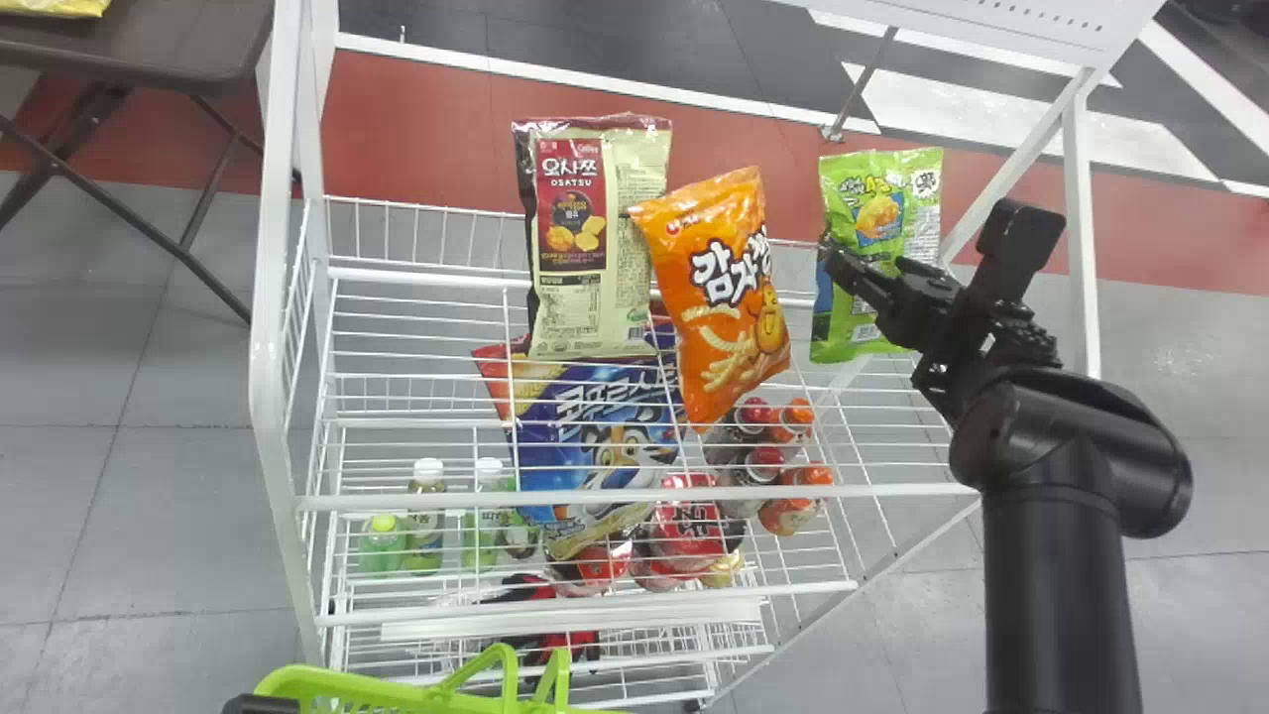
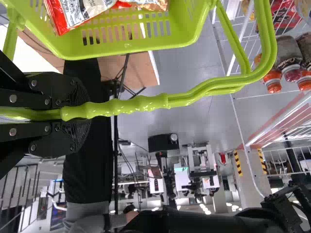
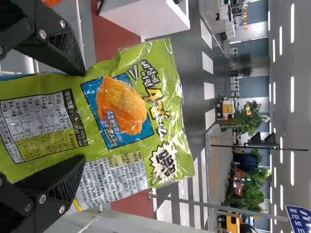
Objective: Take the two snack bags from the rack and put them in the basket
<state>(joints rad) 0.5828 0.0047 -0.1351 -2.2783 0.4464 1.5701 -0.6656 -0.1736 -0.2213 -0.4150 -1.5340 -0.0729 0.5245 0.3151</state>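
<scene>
Green snack bag (image 1: pixel 877 198) stands at the right end of the white wire rack (image 1: pixel 615 493), and the right gripper (image 1: pixel 863 256) is up against it; the right wrist view adds what the head view gives only from above, the two black fingers parted with a wide gap, one over each side of the bag, and the printed panels facing that camera. At the head view's bottom edge are the rim of the lime-green basket (image 1: pixel 367 686) and a bit of the left gripper (image 1: pixel 260 705); the left wrist view shows that gripper clamped on the basket's handle (image 2: pixel 141 103) and, inside the basket, a red-and-white packet (image 2: pixel 80 10). On the rack, an orange snack bag (image 1: pixel 719 297) leans tilted against an upright cream-and-maroon bag (image 1: pixel 595 238), with a blue bag (image 1: pixel 595 426) lower down beneath them. Below, seen through the wires, are green bottles (image 1: pixel 382 545) towards the left, red round packs (image 1: pixel 684 526) in the middle and bottles with red and orange caps (image 1: pixel 788 486) to the right. A brown table (image 1: pixel 149 45) with something yellow on it is at the upper left of the head view. The floor (image 1: pixel 416 129) is grey with a red band and black-and-white stripes; leafy plants (image 3: pixel 250 119) and rows of ceiling lights (image 3: pixel 292 53) show farther off in the right wrist view.
</scene>
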